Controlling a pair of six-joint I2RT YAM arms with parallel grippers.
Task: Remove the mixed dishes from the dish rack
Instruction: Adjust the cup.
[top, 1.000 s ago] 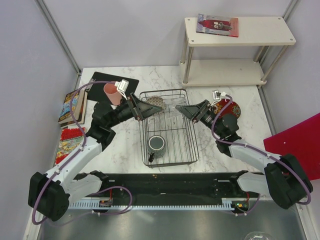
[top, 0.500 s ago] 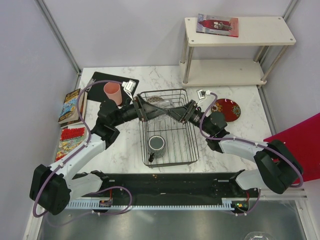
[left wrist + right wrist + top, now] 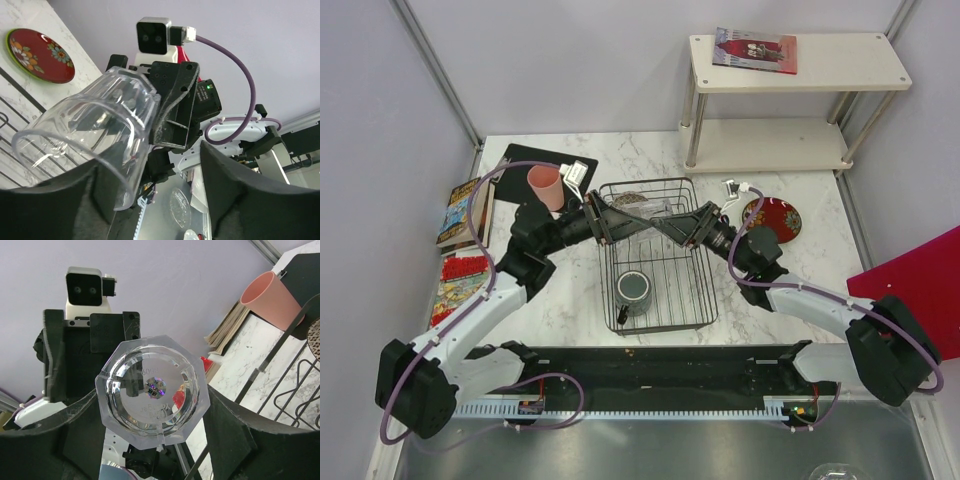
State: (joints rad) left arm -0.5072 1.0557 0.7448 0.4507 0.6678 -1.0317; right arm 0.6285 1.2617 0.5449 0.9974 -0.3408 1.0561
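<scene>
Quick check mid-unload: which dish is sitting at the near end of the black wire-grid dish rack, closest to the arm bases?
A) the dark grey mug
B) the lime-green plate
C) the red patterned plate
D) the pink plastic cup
A: the dark grey mug stands mouth-down on the floor of the black wire-grid dish rack at its near end, while the pink plastic cup is outside it on the flat black mat.

Tipped clear glass [image 3: 90,135] above black wire rack [image 3: 685,285], grey mug [image 3: 634,289] upside down inside, pink cup [image 3: 547,186], red plate [image 3: 777,215] outside.

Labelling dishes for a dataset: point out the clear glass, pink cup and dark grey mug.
clear glass [image 3: 154,390], right wrist view, its base.
pink cup [image 3: 277,305], right wrist view, outer wall.
dark grey mug [image 3: 634,288], top external view, its base.
</scene>
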